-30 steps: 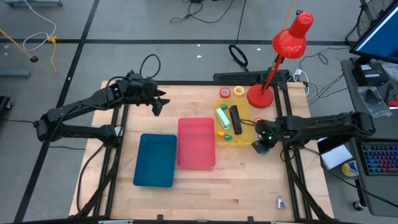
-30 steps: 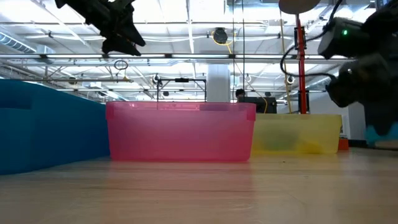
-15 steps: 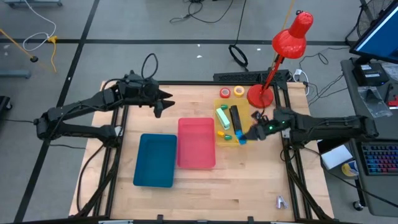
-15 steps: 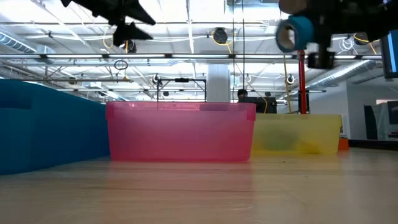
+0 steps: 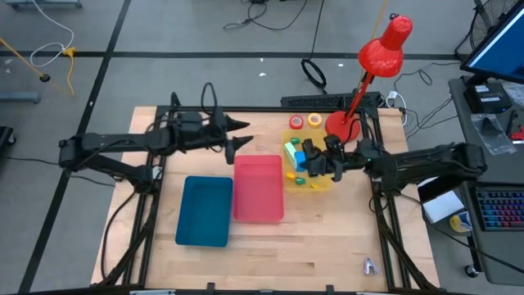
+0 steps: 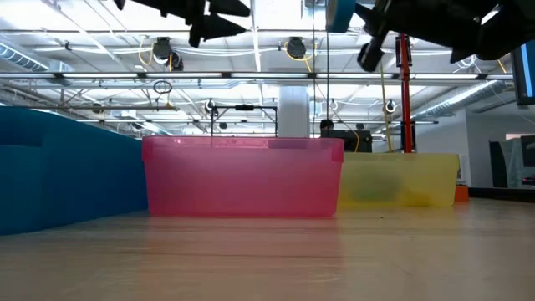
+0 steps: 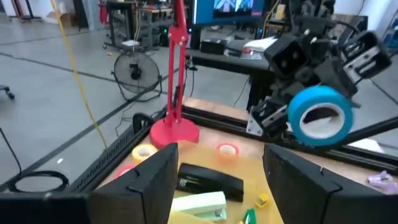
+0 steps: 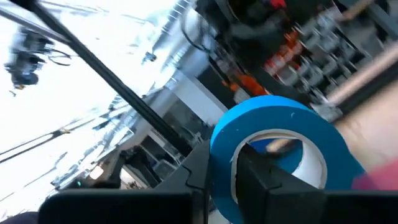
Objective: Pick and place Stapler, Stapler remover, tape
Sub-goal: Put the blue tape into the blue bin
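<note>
Up high, right gripper [image 5: 313, 160] pinching the blue tape [image 7: 319, 116] over the yellow tray [image 5: 321, 182], left gripper [image 5: 237, 136] fingers apart, holding nothing.

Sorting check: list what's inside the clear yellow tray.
The clear yellow tray holds a pale green stapler, a black stapler and small green and yellow pieces. The right gripper with blue tape covers part.
</note>
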Controlling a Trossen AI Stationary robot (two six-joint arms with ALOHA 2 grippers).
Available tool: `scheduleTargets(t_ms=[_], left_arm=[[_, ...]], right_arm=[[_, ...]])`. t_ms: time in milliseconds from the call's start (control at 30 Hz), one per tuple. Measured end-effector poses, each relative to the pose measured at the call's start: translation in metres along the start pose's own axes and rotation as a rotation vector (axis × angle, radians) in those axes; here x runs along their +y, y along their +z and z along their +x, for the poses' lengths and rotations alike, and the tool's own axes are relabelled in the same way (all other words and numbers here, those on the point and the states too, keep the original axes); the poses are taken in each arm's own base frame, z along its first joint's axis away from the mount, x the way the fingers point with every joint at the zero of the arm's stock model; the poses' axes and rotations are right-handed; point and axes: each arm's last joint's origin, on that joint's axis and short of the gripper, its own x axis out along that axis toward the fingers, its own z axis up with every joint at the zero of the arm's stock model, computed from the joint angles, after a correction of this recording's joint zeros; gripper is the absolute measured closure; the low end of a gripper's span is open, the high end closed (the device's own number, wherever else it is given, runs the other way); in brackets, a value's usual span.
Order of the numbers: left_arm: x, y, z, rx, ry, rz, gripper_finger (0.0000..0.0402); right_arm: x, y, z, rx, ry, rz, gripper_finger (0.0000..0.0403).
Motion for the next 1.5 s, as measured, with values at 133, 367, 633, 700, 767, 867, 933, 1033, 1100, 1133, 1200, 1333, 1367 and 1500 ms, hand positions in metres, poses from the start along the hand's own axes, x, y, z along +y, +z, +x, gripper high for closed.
scheduleTargets(t_ms=[133,367,633,700,767,867,933,1033,1100,1133,1200,1333,1367,1500], left_arm=[[-0.007,-0.006,0.015,-0.03,-0.021,0.009,0.0167],[-0.018,-0.015,0.034,-0.072,-0.059,-0.011,0.0167],[-0.022,-0.023,0.041,-0.048,-0.074,-0.127,0.0167],[-0.022,-0.022,0.041,-0.052,-0.102,-0.177,0.0167],[-0.024,-0.022,0.041,-0.041,-0.15,-0.224,0.0167],[-0.026,-0.022,0.04,-0.017,-0.215,-0.282,0.0167],[-0.026,-0.022,0.04,-0.007,-0.234,-0.311,0.0167],[-0.026,-0.025,0.043,0.01,-0.235,-0.335,0.0167],[-0.026,-0.027,0.044,0.022,-0.233,-0.357,0.0167],[-0.026,-0.028,0.045,0.02,-0.234,-0.369,0.0167],[-0.026,-0.031,0.048,0.032,-0.232,-0.381,0.0167],[-0.025,-0.031,0.048,0.03,-0.23,-0.391,0.0167],[-0.025,-0.03,0.048,0.027,-0.228,-0.392,0.0167],[-0.024,-0.031,0.048,0.031,-0.224,-0.402,0.0167]], right_arm=[[-0.006,-0.001,0.008,-0.058,0.061,-0.049,0.0369],[-0.007,0.008,0.033,-0.121,0.072,-0.175,0.0369],[-0.001,0.014,0.053,-0.01,0.158,-0.296,0.0369],[-0.003,0.013,0.054,0.004,0.139,-0.317,0.0369],[-0.004,0.012,0.054,0.004,0.126,-0.345,0.0369],[-0.005,0.013,0.054,-0.019,0.095,-0.389,0.0369],[-0.007,0.012,0.054,-0.021,0.064,-0.414,0.0369],[-0.009,0.012,0.054,-0.024,0.042,-0.433,0.0369],[-0.008,0.013,0.055,-0.031,0.028,-0.44,0.0369],[-0.008,0.014,0.056,-0.029,0.019,-0.441,0.0369],[-0.008,0.015,0.059,-0.009,0.004,-0.443,0.0369],[-0.007,0.018,0.065,0.031,-0.026,-0.457,0.0369],[-0.007,0.018,0.066,0.036,-0.029,-0.46,0.0369],[-0.004,0.021,0.067,0.026,-0.021,-0.473,0.0369]])
